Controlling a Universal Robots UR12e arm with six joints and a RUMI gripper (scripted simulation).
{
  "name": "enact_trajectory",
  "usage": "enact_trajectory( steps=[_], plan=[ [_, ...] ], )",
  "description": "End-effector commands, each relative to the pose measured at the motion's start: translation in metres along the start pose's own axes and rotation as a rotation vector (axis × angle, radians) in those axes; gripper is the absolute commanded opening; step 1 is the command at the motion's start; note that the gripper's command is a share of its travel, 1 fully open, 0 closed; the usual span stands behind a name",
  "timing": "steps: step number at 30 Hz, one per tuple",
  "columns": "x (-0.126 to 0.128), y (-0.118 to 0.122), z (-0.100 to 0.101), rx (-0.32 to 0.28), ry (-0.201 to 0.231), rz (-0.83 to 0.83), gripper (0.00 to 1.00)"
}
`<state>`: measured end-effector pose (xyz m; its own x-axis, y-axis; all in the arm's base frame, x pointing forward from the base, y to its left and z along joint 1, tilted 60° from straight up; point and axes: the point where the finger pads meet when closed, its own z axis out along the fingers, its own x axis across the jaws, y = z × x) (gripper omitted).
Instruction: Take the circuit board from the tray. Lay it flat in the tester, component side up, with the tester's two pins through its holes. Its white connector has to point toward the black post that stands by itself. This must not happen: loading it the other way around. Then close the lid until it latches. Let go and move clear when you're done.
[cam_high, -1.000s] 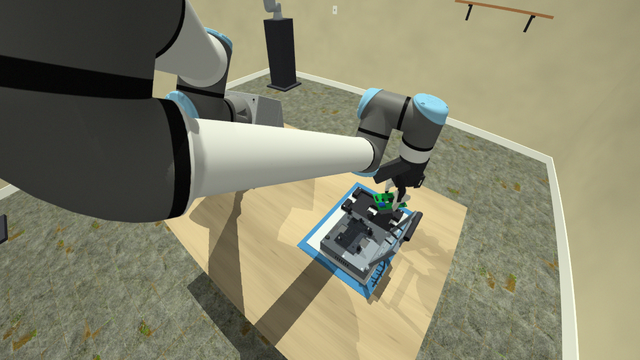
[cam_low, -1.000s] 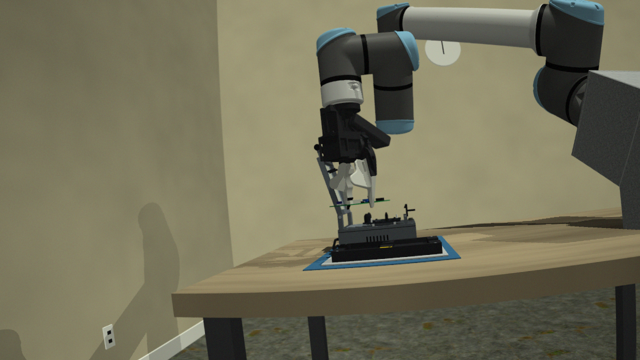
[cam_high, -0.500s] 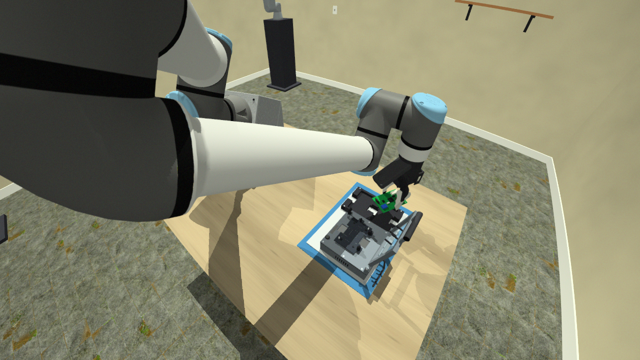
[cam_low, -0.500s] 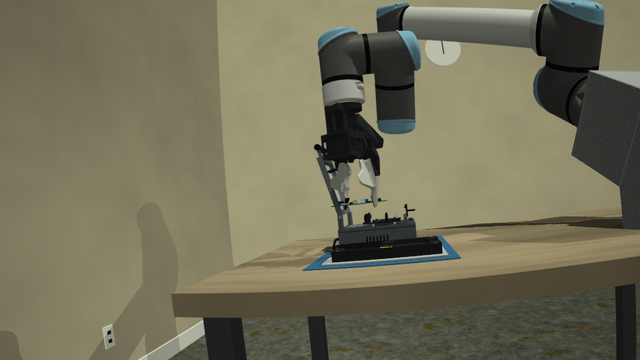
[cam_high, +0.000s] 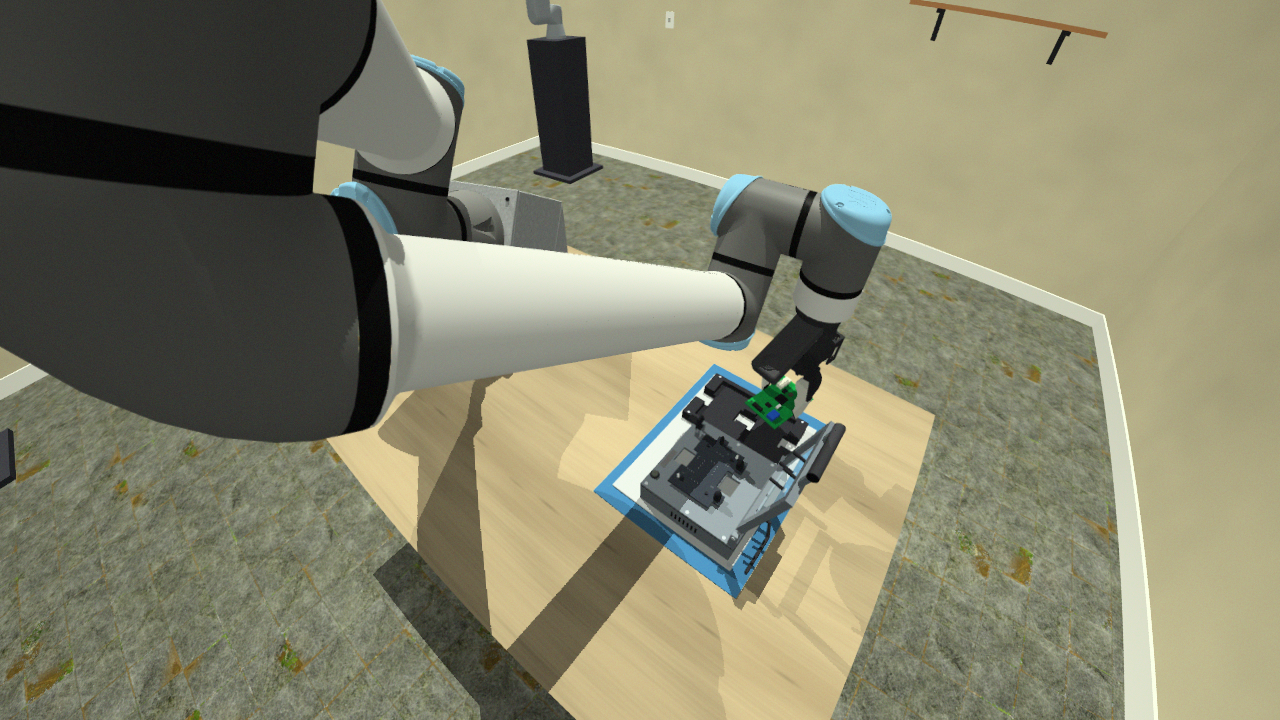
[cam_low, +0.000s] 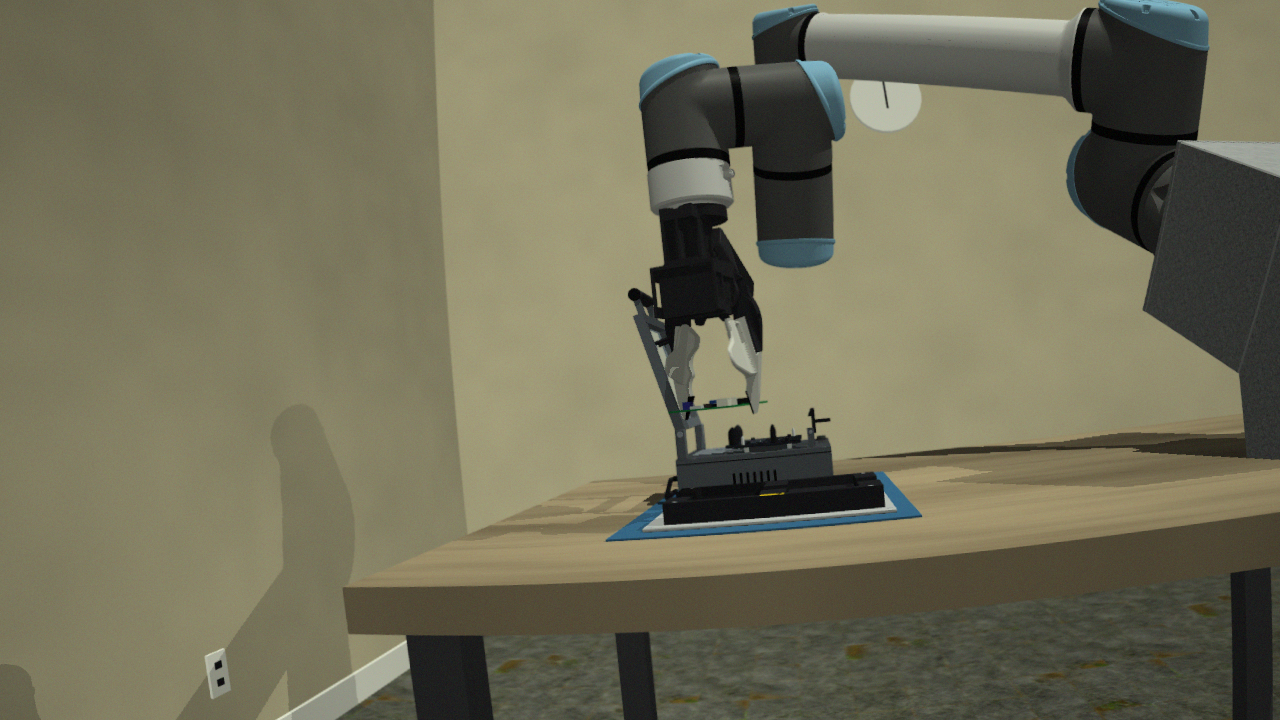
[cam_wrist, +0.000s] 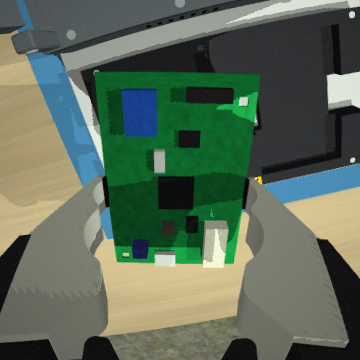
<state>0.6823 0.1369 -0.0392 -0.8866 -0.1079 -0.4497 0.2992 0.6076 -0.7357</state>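
My gripper (cam_high: 785, 398) (cam_low: 721, 406) (cam_wrist: 176, 179) is shut on the green circuit board (cam_high: 768, 407) (cam_low: 714, 405) (cam_wrist: 220, 160), one finger on each long edge. The board is held about level, component side up, above the black tray (cam_low: 769, 508) (cam_wrist: 295, 55). Its white connector (cam_wrist: 215, 245) is at the board's lower right in the wrist view, on the edge toward the gripper. The grey tester (cam_high: 689, 517) (cam_low: 711, 471) (cam_wrist: 120, 22) stands beside the tray. Its lid (cam_high: 825, 452) (cam_low: 656, 362) is raised. Small black posts show on the tester; I cannot tell its two pins.
Tester and tray stand on a blue-bordered mat (cam_high: 617, 490) (cam_low: 899, 510) (cam_wrist: 82, 165). The raised lid stands close to my gripper. A small upright black latch part (cam_low: 812, 419) rises at the tester's side opposite the lid. Black loops (cam_high: 760, 548) lie at the mat's edge behind the lid hinge.
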Motion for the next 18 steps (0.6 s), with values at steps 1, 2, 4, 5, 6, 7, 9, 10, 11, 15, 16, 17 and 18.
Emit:
enact_trajectory(
  steps=[1, 2, 4, 5, 6, 7, 9, 10, 11, 15, 16, 17, 18],
  plan=[
    [-0.0003, 0.0000, -0.0005, -0.003, -0.004, -0.047, 0.39],
    [-0.0003, 0.0000, -0.0005, -0.003, -0.004, -0.058, 0.39],
    [-0.0003, 0.0000, -0.0005, -0.003, -0.004, -0.080, 0.39],
    [-0.0003, 0.0000, -0.0005, -0.003, -0.004, -0.091, 0.39],
    [-0.0003, 0.0000, -0.0005, -0.003, -0.004, -0.101, 0.39],
    [-0.0003, 0.0000, -0.0005, -0.003, -0.004, -0.111, 0.39],
    [-0.0003, 0.0000, -0.0005, -0.003, -0.004, -0.130, 0.39],
    [-0.0003, 0.0000, -0.0005, -0.003, -0.004, -0.138, 0.39],
    [-0.0003, 0.0000, -0.0005, -0.003, -0.004, -0.147, 0.39],
    [-0.0003, 0.0000, -0.0005, -0.003, -0.004, -0.177, 0.39],
    [-0.0003, 0.0000, -0.0005, -0.003, -0.004, -0.177, 0.39],
    [-0.0003, 0.0000, -0.0005, -0.003, -0.004, -0.177, 0.39],
    [-0.0003, 0.0000, -0.0005, -0.003, -0.004, -0.184, 0.39]
  ],
)
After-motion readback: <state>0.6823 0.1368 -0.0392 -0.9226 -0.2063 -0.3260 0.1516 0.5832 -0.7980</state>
